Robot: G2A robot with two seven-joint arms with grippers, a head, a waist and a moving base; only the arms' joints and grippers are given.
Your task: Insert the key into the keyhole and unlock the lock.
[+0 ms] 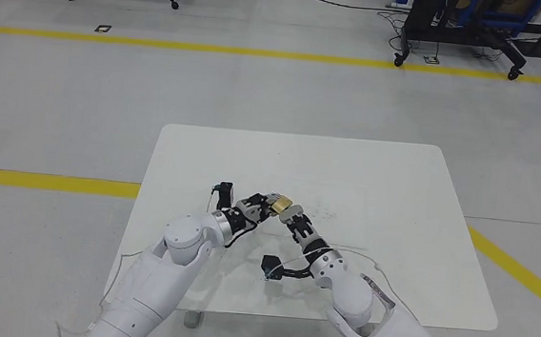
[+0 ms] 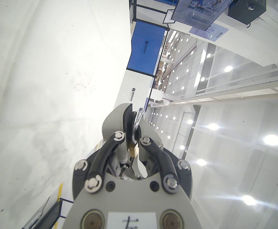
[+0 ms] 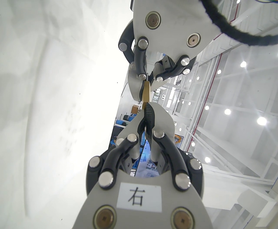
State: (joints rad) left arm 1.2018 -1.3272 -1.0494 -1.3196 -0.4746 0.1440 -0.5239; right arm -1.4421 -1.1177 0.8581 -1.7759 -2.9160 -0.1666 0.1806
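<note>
Left end effector (image 2: 133, 121) clamps the lock (image 2: 133, 150), right end effector (image 3: 148, 115) pinches the key (image 3: 144, 105) (both white-labelled).

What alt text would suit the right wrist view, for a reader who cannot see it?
The right gripper, shut on the key, holds it against the brass lock, which the left gripper grips from the opposite side. The white table lies to one side.

The left gripper (image 1: 255, 208) and the right gripper (image 1: 294, 221) meet tip to tip over a white table (image 1: 394, 178). A brass padlock (image 1: 281, 205) sits between them, clamped at the left gripper's fingertips and touching the right gripper's tips. Beyond both grippers, past the table's far edge, a yellow floor line (image 1: 261, 50) runs crosswise.
</note>
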